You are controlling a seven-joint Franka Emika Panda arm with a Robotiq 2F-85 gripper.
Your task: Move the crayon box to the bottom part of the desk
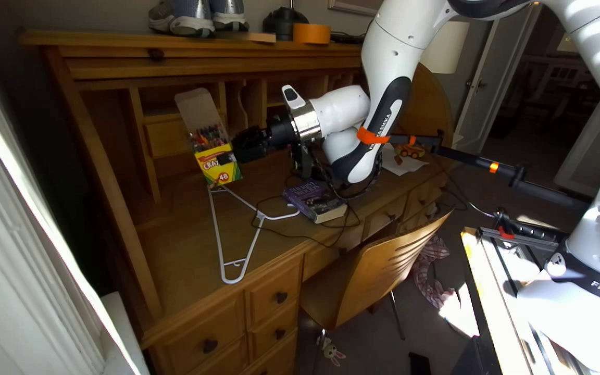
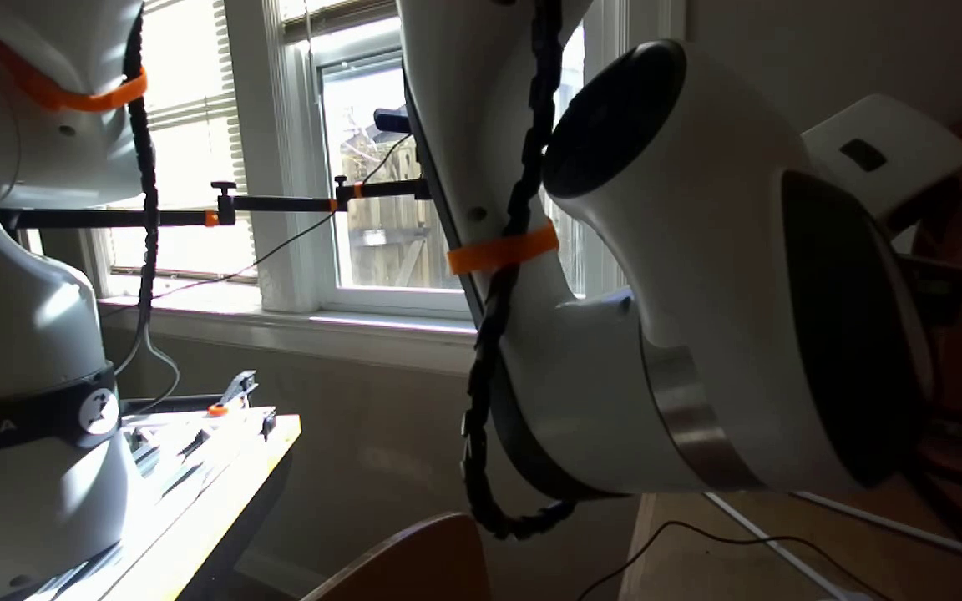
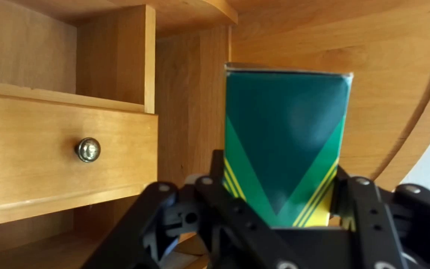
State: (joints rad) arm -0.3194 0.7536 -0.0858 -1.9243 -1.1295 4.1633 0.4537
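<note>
Nearest the wrist camera, one gripper (image 3: 279,175) is clamping one crayon box (image 3: 285,130) between its two fingers (image 3: 217,166). In an exterior view the box (image 1: 216,167) (lid (image 1: 196,108) up, crayons (image 1: 209,136) showing) is being held before the cubbyholes (image 1: 250,101) of the desk (image 1: 216,312). One white hanger (image 1: 216,229) and one book (image 1: 314,199) are lying nearby, crowding the writing surface (image 1: 183,255); farther off, one toy vehicle (image 1: 410,150) is resting.

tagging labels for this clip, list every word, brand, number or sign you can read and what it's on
"CRAY": crayon box, rest of the word behind the claw
"48": crayon box
"EMIKA": robot arm, word before it partly covered
"FRAN": base band, rest hidden
"EMIKA": base band, in an exterior view
Round emblem: base band, no words readable
Too blurred or small: lettering on the purple book, smaller print on the crayon box
</note>
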